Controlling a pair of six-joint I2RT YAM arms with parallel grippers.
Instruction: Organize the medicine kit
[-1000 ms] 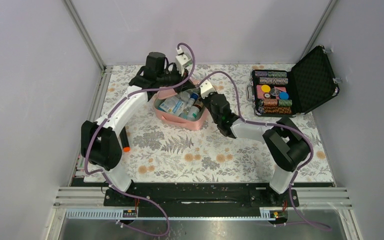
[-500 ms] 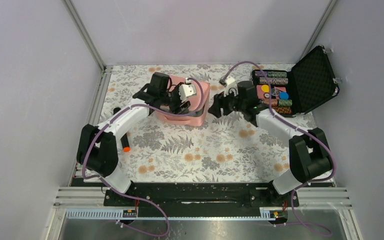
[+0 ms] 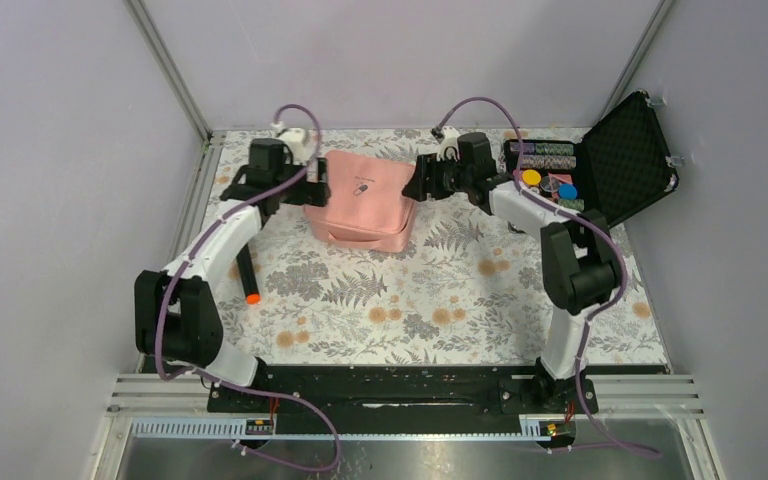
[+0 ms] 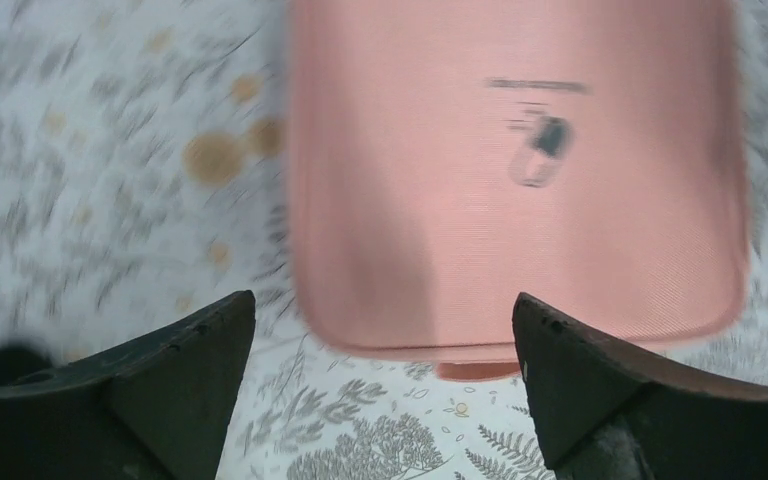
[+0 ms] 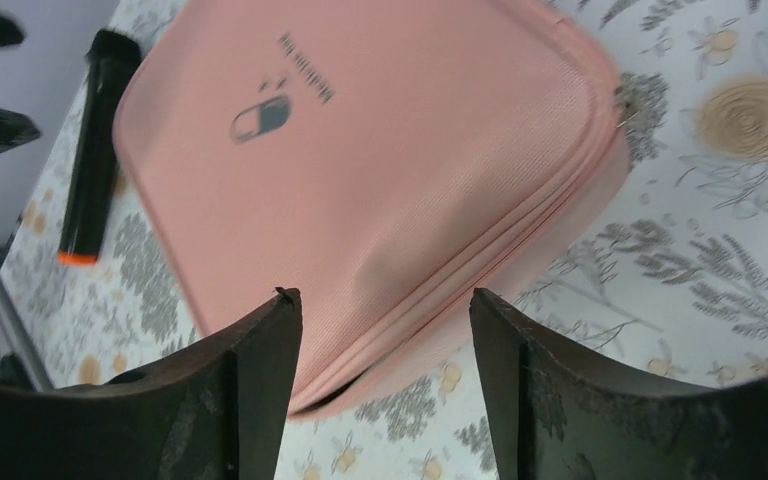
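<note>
From above, the pink medicine kit (image 3: pixel 365 200) sits lid down at the far middle of the table (image 3: pixel 440 300). The left gripper (image 3: pixel 312 186) is just beside its left edge and the right gripper (image 3: pixel 418 186) just beside its right.

Left wrist: fingers spread wide, holding nothing.

Right wrist: fingers apart, empty, and the side seam shows.

The kit looks soft, probably light and yielding. It is best pinched at an edge.

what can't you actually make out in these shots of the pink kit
- Contents of the medicine kit: lid down in every view.
- Wording by its logo: smeared in the left wrist view, too small from the top.
- Whether it is zipped: seam blurred in the right wrist view.
- Black case: its near rows are covered by the right arm in the top view.
</note>
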